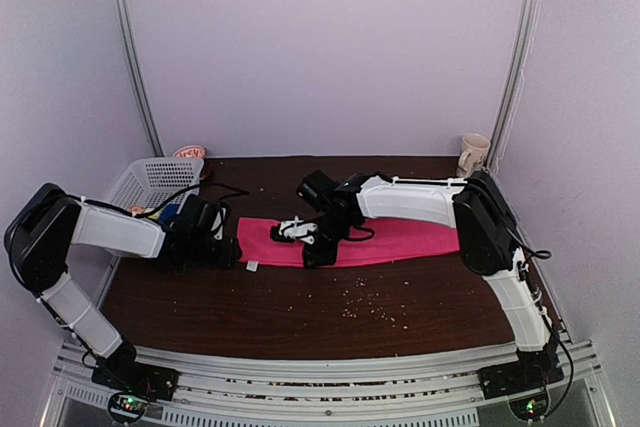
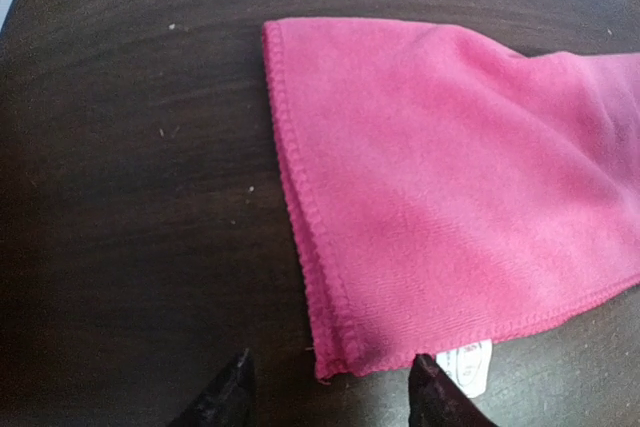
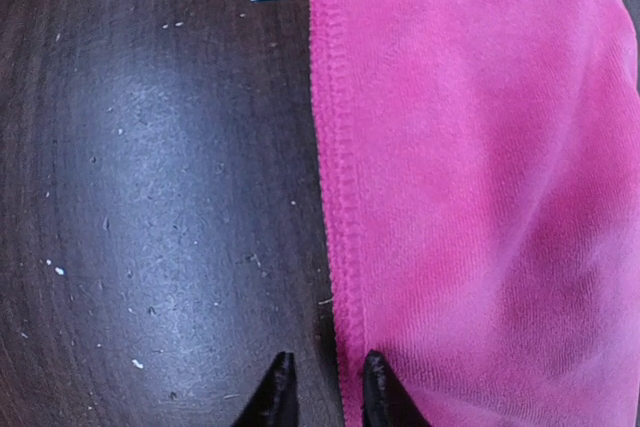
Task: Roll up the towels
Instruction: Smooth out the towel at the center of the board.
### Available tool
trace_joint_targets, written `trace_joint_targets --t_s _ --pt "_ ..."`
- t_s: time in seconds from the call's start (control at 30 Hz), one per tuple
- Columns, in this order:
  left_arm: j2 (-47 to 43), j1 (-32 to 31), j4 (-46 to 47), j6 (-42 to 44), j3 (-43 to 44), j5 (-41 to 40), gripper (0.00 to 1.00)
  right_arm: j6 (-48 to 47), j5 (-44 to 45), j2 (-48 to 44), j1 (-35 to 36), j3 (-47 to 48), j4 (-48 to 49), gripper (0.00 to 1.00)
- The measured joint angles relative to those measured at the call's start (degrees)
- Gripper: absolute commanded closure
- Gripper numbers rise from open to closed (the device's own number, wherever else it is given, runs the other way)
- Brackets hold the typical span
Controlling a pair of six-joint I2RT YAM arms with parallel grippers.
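Top external: pink towel (image 1: 410, 239) flat on table (image 1: 300, 309); L gripper (image 2: 332, 389) wide apart, R gripper (image 3: 322, 389) narrowly apart.

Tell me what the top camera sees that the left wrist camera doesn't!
Only the top camera: the left arm, the right arm, the cream mug, and the pink towel laid out along its whole length. Only the left wrist camera: the towel's stitched edge up close, and the dark tips of the left fingers, spread apart. Both: the pink towel, its little white tag and the dark table.
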Motion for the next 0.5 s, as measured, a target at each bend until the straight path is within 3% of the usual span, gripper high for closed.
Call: trace_joint_targets --t_s 0.2,0.3,0.5 --pt "-3.58 0.02 -2.82 1.09 1.51 -1.97 0.04 -0.24 0.33 -0.79 -1.03 0.39 -1.2 0.62" --pt "-3.15 0.33 -4.02 2.4 5.86 -2.73 0.05 -0.07 0.09 -3.43 -2.82 -0.15 -1.6 0.62" --pt "3.3 2.29 -4.02 4.85 15.74 -3.41 0.17 3.17 -0.22 -12.09 -10.93 -4.83 0.87 0.63"
